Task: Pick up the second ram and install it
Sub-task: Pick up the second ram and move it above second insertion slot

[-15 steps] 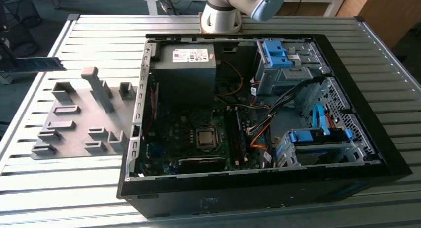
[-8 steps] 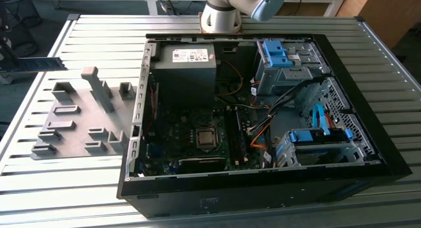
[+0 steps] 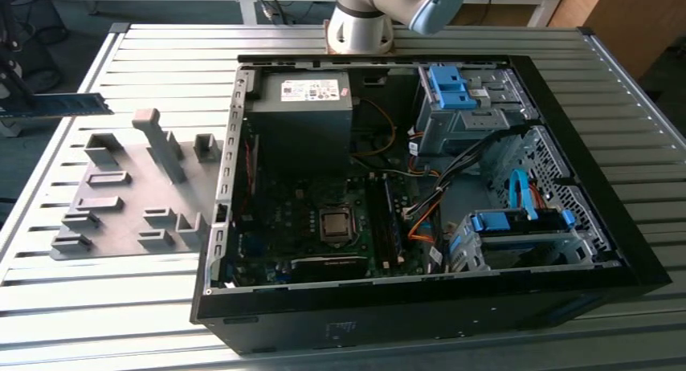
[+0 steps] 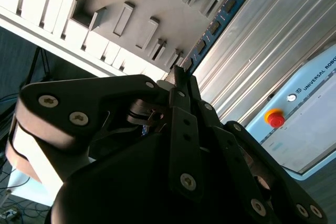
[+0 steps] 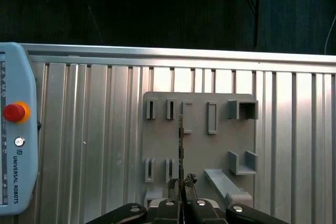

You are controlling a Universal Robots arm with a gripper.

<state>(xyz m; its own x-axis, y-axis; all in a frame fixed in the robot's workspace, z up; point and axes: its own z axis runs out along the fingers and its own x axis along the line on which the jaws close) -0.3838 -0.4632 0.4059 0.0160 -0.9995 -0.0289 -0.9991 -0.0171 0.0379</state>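
- Claw (image 5: 181, 186) pinches one end of the second ram (image 5: 180, 145); the stick juts straight out from between the fingers.
- Ram is lifted over the grey tray (image 5: 199, 140) on the slatted table (image 5: 105, 129).
- Exterior view: ram (image 3: 77, 104) at far left, well apart from the open computer case (image 3: 429, 327).

Matt black gripper (image 5: 181, 184), bright metal screw heads (image 5: 166, 202); pinched between its fingers, second ram (image 4: 215, 24), thin blue-green circuit-board stick, semi-gloss laminate, dull black chips (image 4: 229, 4); beyond the fingertips, matt grey moulded-plastic slotted tray (image 5: 199, 150) on ribbed silver aluminium table (image 5: 94, 129), satin sheen.
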